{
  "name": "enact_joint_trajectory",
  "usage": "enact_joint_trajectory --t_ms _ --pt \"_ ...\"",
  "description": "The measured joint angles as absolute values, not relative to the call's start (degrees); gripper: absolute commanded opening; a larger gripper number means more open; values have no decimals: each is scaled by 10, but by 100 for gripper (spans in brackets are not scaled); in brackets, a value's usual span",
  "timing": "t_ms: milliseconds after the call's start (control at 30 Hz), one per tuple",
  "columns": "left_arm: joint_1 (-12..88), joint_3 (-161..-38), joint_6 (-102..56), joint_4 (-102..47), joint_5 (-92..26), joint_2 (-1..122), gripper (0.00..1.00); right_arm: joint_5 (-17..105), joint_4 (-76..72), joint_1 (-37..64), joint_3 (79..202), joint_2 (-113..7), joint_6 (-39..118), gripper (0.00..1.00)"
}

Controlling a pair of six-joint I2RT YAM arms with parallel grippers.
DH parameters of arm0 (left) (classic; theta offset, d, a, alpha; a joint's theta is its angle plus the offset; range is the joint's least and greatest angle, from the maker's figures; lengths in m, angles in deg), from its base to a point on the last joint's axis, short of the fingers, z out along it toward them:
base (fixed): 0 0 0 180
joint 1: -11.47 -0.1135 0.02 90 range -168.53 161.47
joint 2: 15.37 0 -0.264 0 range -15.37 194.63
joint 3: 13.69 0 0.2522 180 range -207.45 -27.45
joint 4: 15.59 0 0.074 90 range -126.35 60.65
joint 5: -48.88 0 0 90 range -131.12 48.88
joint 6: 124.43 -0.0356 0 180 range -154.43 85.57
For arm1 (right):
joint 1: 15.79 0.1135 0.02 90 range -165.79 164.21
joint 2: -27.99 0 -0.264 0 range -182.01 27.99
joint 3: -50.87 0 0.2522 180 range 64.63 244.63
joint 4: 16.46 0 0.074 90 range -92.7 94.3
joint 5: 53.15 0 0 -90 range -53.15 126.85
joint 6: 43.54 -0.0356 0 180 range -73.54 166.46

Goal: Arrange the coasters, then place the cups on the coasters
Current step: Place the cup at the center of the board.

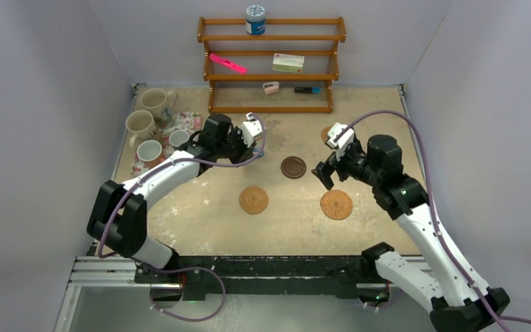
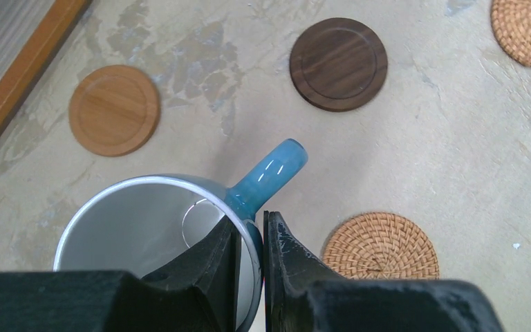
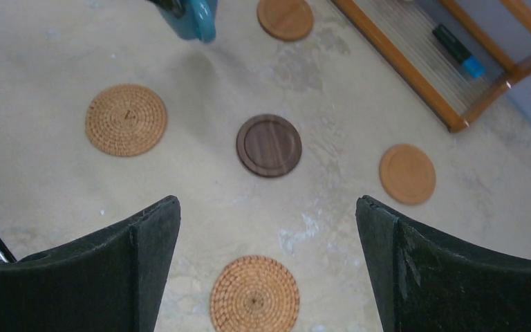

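Blue mug point(image 2: 131, 228) hangs upright near the dark brown coaster point(image 2: 338, 63), to its left, rim pinched beside the handle by the left gripper point(image 2: 252, 225), likely so it lands level; the right gripper point(image 1: 326, 173), jaws spread empty, hovers to that coaster's right.

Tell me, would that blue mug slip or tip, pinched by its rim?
The blue mug looks glossy, so probably slippery. The left fingers pinch one wall beside the handle, so it may tilt. Looks ceramic: likely rigid, chippable.
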State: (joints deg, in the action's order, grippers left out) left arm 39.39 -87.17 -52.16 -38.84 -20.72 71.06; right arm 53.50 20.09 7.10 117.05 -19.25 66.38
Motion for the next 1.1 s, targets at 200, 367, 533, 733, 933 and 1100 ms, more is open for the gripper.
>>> enact_joint_trajectory --t_ms 200,367,533,733,933,1100 --pt "412 -866 -538 -395 -205 711 0 594 145 75 1196 -263 660 99" --pt "422 -856 -552 -395 -205 723 0 621 121 77 1207 -286 655 99" --pt "431 -848 -561 -393 -205 749 0 637 93 78 1185 -249 655 99" --pt "434 -848 -566 -393 -207 768 9 649 85 78 1177 -238 656 99" --pt "434 -848 -566 -390 -210 768 36 650 85 78 1170 -244 656 99" --pt "434 -848 -572 -369 -215 768 59 650 85 79 1166 -245 657 99"
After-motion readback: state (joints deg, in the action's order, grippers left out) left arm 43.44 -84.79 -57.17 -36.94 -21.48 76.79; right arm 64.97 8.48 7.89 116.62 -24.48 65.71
